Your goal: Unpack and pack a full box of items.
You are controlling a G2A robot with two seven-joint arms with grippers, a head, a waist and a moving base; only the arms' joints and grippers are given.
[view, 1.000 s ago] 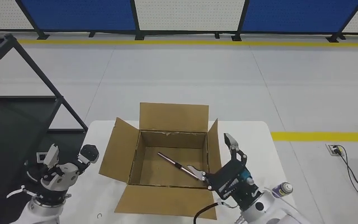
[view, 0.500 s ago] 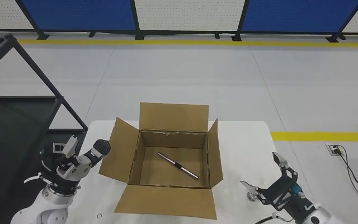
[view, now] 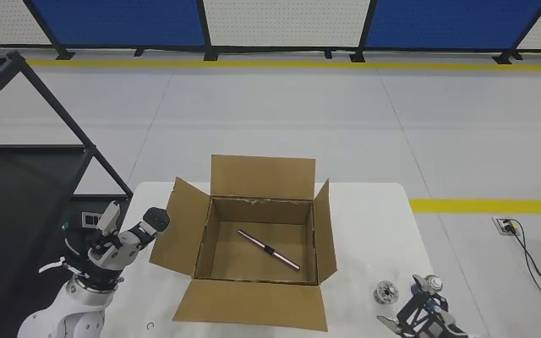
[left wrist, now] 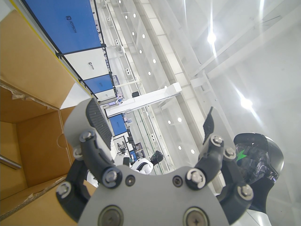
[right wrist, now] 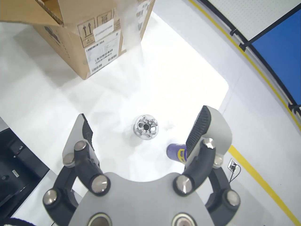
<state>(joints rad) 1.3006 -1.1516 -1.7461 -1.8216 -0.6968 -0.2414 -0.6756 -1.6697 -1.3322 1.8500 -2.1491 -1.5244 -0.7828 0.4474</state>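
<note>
From above, the cardboard box (view: 221,245) sits in the middle of the white desk (view: 363,245) with all four flaps folded out. A thin metal rod (view: 269,250) lies slantwise on its floor. Off by the box's left flap, the left end effector (view: 133,221) is raised, fingers apart, gripping nothing. Down at the desk's near right corner is the right end effector (view: 416,318). A small metal hub (view: 385,292) sits on the desk just in front of it, and a spray can (view: 433,283) stands close beside that, both well apart from the box.

The left wrist camera looks up past spread, empty pads to the hall ceiling. The box's open corner is alongside, and one end of the rod pokes into view on the box floor.

In the right wrist view the fingers are wide apart and released, hovering over the desk. The hub stands on end on the desk between them, not touched by either pad. The purple can stands upright just beside one finger, partly hidden behind it, and the labelled wall of the box rises farther off.
</note>
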